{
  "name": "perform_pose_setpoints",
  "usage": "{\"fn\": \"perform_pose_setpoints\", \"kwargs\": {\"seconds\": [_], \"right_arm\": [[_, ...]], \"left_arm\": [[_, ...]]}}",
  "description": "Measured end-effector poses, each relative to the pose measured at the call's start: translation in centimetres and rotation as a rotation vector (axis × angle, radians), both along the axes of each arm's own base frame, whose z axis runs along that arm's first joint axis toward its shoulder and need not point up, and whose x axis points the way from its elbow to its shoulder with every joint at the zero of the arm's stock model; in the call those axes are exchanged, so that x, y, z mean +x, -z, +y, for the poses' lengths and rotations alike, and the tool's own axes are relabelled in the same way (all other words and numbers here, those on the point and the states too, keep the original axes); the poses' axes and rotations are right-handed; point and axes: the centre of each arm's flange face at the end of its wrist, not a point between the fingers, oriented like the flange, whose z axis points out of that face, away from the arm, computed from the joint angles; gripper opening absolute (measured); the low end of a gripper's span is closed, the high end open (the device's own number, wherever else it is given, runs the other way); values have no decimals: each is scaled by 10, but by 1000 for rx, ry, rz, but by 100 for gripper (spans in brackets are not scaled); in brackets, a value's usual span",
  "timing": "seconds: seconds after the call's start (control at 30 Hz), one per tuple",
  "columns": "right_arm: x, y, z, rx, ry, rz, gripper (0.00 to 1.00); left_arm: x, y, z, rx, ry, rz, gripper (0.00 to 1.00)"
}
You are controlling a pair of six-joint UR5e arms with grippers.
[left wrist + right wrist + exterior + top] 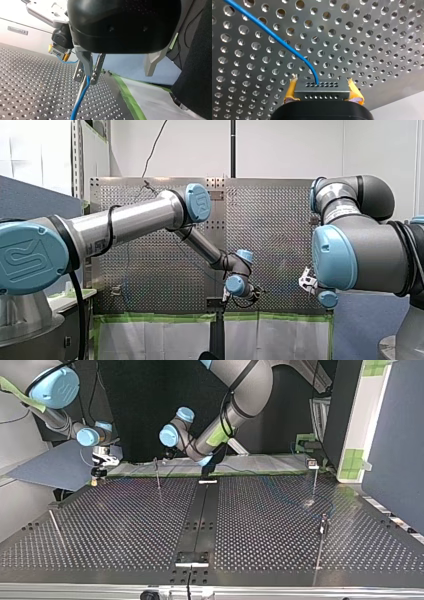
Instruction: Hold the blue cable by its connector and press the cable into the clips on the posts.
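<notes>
In the right wrist view my right gripper (322, 91) is shut on the grey connector (322, 87), one yellow pad on each side. The blue cable (274, 37) leaves the connector and runs away over the perforated plate. In the left wrist view the cable (80, 100) drops from a metal clip (96, 71) on a thin post. My left gripper (117, 73) stands open around that clip, one metal finger right beside it. The right gripper (58, 50) shows beyond, holding the connector. In the top view my right gripper (97, 472) is at the left and the post (157, 475) is next to my left arm.
More thin posts (315, 480) (324, 530) (55, 527) stand on the perforated table (260, 525). Green tape (127, 95) runs along the plate's edge. A black strip (200, 515) crosses the table's middle.
</notes>
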Motion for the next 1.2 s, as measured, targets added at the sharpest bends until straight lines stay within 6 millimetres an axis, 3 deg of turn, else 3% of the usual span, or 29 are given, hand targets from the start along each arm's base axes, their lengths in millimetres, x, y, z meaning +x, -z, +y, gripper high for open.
{"fn": "perform_pose_setpoints", "kwargs": {"seconds": [0.23,0.6,1.2], "right_arm": [[2,0,0,1,-2,0,0],[3,1,1,4,-4,7,0],[5,1,2,6,-6,7,0]], "left_arm": [[-4,0,-2,0,0,-3,100],[-11,-22,-14,-42,17,-44,100],[-21,-14,-13,-43,25,-29,100]]}}
